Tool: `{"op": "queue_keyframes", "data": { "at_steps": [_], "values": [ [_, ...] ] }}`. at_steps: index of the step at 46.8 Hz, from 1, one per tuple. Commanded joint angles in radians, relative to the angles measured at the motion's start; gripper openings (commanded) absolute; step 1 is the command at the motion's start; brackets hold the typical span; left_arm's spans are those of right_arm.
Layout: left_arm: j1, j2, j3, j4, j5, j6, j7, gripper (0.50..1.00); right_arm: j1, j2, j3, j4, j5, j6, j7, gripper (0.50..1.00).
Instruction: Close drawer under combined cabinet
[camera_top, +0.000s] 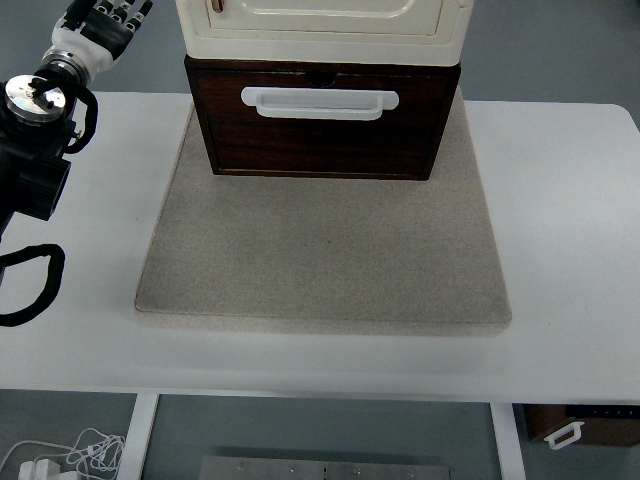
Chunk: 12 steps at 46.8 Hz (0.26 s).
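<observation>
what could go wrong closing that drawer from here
1. The dark brown wooden drawer looks already shut, so a hard push may shove the whole cream cabinet back across the grey stone-like slab.
2. The left robot hand sits far up at the left; swinging across, it could clip the white drawer handle or the cabinet's corner.

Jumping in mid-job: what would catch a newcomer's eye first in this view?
The dark wooden drawer with its white handle, top centre under the cream cabinet, sitting on a grey mat. Next, the left hand raised at the top left corner, away from the drawer.
</observation>
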Motion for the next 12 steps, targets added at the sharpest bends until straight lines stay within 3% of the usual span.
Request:
{"op": "queue_keyframes", "data": {
  "at_steps": [1, 12],
  "values": [
    [0.0, 0.0, 0.0, 0.0, -0.002, 0.001, 0.0, 1.0, 0.0, 0.0, 0.0, 0.001, 0.0, 0.001, 0.0, 0.952],
    [0.001, 0.0, 0.0, -0.002, -0.014, -0.001, 0.0, 1.0, 0.0, 0.0, 0.0, 0.001, 0.0, 0.001, 0.0, 0.952]
  ]
}}
